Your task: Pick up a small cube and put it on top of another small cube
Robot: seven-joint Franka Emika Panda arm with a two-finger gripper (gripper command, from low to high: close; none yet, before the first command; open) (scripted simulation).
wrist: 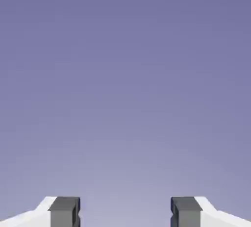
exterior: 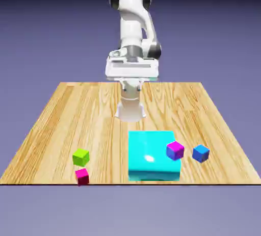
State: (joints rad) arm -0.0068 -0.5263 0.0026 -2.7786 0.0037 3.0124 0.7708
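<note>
Small cubes, four of them, sit low in the exterior frame, three on the wooden table [exterior: 66,112] and one on a block; arm parked above, far from all.

Green cube [exterior: 81,157] lower left, magenta cube [exterior: 82,176] just below it at the table's near edge, close but whether touching I can't tell. Purple cube [exterior: 175,150] right of centre, on top of a large cyan block [exterior: 150,158], at its right edge. Blue cube [exterior: 201,153] near it to the right, apart. White arm [exterior: 133,31] upper middle, hand held level above the table's far part. Hand view: gripper [wrist: 125,212] spread wide, finger pads [wrist: 64,211] at bottom left and right, nothing between them, only blue-violet backdrop ahead.
</note>
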